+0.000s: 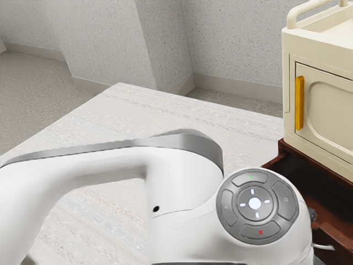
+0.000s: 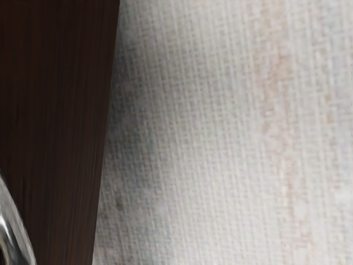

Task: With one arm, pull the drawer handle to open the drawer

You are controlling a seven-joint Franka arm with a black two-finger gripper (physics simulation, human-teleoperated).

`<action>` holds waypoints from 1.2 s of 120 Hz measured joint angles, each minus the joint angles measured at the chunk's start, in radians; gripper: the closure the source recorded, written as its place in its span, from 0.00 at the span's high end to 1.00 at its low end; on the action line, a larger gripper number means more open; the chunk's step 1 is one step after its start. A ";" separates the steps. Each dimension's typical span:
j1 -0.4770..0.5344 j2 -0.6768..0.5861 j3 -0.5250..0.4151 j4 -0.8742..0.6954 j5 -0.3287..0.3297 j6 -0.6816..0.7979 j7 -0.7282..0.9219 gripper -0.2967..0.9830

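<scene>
Whether the gripper is open or closed, or has hold of the curved metal handle (image 2: 16,232), I cannot tell; the handle is at the exterior view's near right, beside the arm (image 1: 182,193); the dark-brown drawer (image 1: 331,229) shows its hollow inside, below the cream cabinet (image 1: 325,116).

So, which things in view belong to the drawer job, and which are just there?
For the job:
- brown drawer, standing open
- curved metal handle, by dark wood
- arm

Just there:
- cream cabinet, with its yellow door handle
- pale table
- speckled wall behind
</scene>
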 joint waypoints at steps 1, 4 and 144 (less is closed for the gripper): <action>0.000 -0.003 0.000 -0.003 0.000 0.000 0.000 0.77; -0.002 -0.010 0.001 -0.011 0.000 0.000 -0.001 0.77; 0.030 -0.199 0.029 0.020 -0.098 -0.082 -0.032 0.72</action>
